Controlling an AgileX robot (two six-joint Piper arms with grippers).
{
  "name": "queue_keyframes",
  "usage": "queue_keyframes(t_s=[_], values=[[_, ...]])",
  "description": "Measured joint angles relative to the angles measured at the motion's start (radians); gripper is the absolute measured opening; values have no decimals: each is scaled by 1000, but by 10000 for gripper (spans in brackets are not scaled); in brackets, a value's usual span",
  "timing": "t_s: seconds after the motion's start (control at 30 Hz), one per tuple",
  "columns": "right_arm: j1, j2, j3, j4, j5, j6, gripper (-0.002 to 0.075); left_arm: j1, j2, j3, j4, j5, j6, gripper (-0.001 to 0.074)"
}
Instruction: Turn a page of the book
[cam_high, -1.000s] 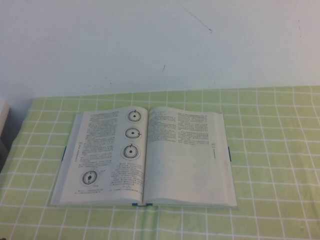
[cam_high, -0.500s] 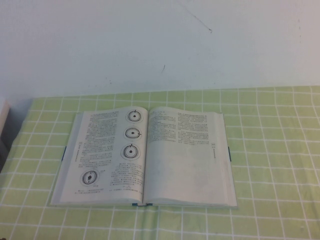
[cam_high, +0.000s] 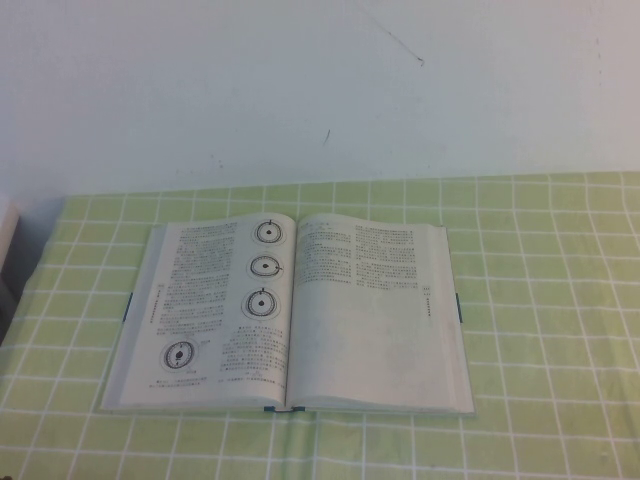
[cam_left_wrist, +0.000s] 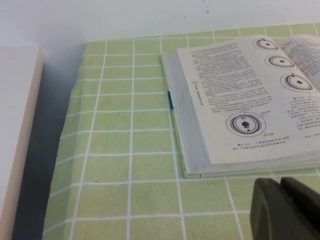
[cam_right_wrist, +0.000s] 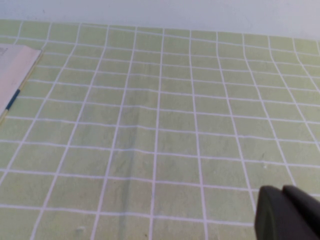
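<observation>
A green cloth with a white grid (cam_high: 540, 300) covers the table and runs under both tools. A plain white wall (cam_high: 300, 90) rises behind it. A pale flat-topped block (cam_left_wrist: 15, 130) stands off the cloth's edge, well apart from the left tool

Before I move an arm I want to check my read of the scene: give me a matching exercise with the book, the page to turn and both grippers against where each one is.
1. book
2. page
3. left gripper
4. right gripper

A. over bare cloth, right of the book
B. lying open on the cloth
C. flat, text only, the book's right half
D. by the book's near left corner

Pairs: 1-B, 2-C, 3-D, 4-A
</observation>
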Motion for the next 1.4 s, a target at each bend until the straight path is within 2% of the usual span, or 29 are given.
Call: queue_keyframes(t_s=[1.4], values=[[0,0,0,0,0,0,-3,0,0,0,15,2,4,-4]])
